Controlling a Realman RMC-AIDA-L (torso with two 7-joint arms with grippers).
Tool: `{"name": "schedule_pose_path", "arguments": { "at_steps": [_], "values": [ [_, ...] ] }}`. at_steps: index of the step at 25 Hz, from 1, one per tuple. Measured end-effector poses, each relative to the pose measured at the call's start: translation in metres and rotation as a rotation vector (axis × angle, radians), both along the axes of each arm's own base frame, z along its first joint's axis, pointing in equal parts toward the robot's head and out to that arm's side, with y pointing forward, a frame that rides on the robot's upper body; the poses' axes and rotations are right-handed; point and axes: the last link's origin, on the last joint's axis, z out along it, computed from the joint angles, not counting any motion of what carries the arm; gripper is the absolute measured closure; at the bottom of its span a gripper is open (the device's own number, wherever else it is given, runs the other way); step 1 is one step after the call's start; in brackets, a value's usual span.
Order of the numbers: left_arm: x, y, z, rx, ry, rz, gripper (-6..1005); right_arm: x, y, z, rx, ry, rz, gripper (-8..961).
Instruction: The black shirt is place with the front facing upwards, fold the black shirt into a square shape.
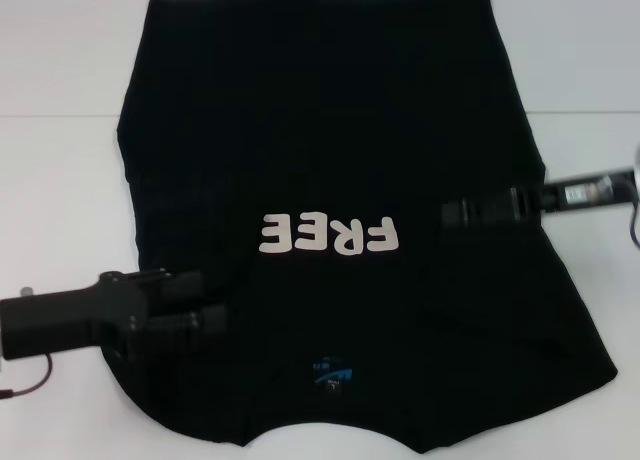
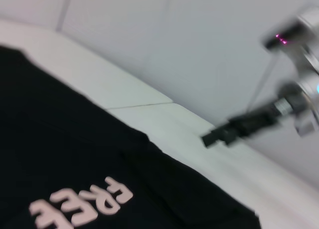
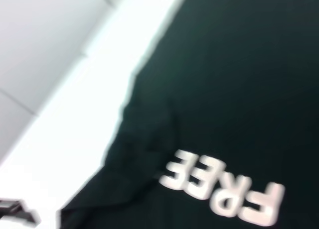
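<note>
Head view: the black shirt [image 1: 330, 180] lies flat, front up, on the white table [image 1: 60, 180], collar end nearest the robot, with the white "FREE" letters [image 1: 330, 235] reading upside down and a small blue neck label [image 1: 333, 372] below them. It looks like thin, floppy cloth, so I'd guess it's light and will drape and drag rather than hold a crease; pinching at a sleeve or side edge seems the sane place to grab. The left gripper [image 1: 205, 320] sits over the shirt's left sleeve area, the right gripper [image 1: 455, 215] reaches in over the right side near the letters. Black on black, so I can't tell if either pincer is apart or together. There's bare table on both sides for swinging cloth inward.

Left wrist view: shirt edge runs diagonally across white table, with open surface beyond it and the right arm [image 2: 239, 127] well off.

Right wrist view: the shirt's side edge looks rumpled near the letters, with bare table alongside.
</note>
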Motion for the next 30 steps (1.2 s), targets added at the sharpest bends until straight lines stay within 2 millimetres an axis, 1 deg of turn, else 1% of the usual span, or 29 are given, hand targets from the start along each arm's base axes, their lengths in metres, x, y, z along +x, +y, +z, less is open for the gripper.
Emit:
{"name": "schedule_pose_path", "arguments": {
  "at_steps": [2,5,7,9,10,11,13,16,19,22,25,30],
  "values": [
    [-0.001,0.002,0.006,-0.032,-0.035,0.085,266,0.011,-0.015,-0.005,0.008,0.054,0.106,474],
    [-0.006,0.003,0.02,-0.111,-0.098,0.26,266,0.027,-0.043,-0.02,0.03,0.083,0.3,377],
    [-0.009,0.004,0.031,-0.153,-0.122,0.352,266,0.037,-0.061,-0.031,0.059,0.079,0.414,283],
    [-0.014,0.005,0.044,-0.194,-0.147,0.465,266,0.045,-0.075,-0.04,0.082,0.067,0.5,188],
    [-0.016,0.005,0.047,-0.204,-0.154,0.503,266,0.049,-0.081,-0.045,0.088,0.063,0.535,141],
    [-0.02,0.006,0.053,-0.221,-0.164,0.577,266,0.054,-0.087,-0.051,0.096,0.06,0.57,121],
    [-0.029,0.005,0.06,-0.247,-0.168,0.703,266,0.061,-0.093,-0.058,0.113,0.046,0.607,82],
    [-0.04,0.004,0.062,-0.281,-0.154,0.861,266,0.072,-0.099,-0.068,0.143,0.002,0.649,22],
    [-0.047,0.005,0.06,-0.299,-0.101,0.973,266,0.079,-0.104,-0.076,0.159,-0.034,0.678,24],
    [-0.049,0.009,0.056,-0.321,-0.047,1.034,266,0.082,-0.106,-0.078,0.165,-0.049,0.69,26],
    [-0.047,0.01,0.053,-0.349,-0.039,1.064,266,0.083,-0.106,-0.076,0.17,-0.049,0.691,26],
    [-0.046,0.006,0.048,-0.405,-0.049,1.115,266,0.084,-0.105,-0.071,0.194,-0.045,0.678,26]
  ]
}}
